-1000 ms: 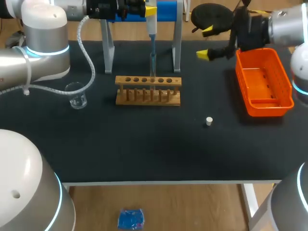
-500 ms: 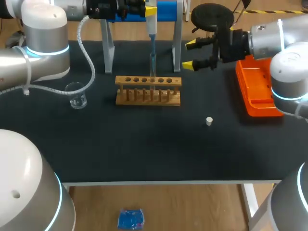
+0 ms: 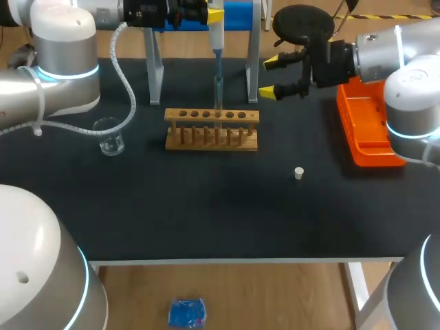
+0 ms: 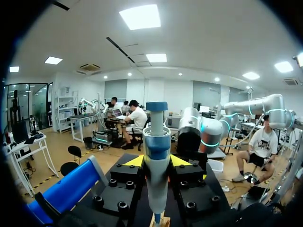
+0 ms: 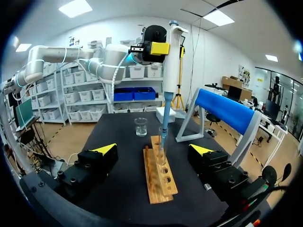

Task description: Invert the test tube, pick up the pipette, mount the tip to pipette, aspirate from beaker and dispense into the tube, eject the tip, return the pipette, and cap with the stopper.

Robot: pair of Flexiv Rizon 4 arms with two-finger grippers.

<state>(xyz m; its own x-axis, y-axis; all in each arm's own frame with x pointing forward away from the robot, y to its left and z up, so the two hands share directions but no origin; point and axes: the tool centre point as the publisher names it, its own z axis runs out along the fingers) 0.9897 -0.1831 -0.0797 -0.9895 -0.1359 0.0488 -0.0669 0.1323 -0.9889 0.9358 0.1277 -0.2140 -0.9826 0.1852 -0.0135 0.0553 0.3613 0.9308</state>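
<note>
Pipette (image 3: 216, 34) stays clamped in the left gripper (image 4: 157, 161), tip at the tube (image 3: 218, 95). The right gripper (image 3: 276, 75), wide open and empty, has swung from basket (image 3: 375, 157) toward rack (image 3: 212, 128), likely to assist.

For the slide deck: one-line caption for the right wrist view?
Open right pincer faces the wooden test-tube rack; left pincer holds the white-and-blue pipette, tip at a clear glass test tube.
</note>
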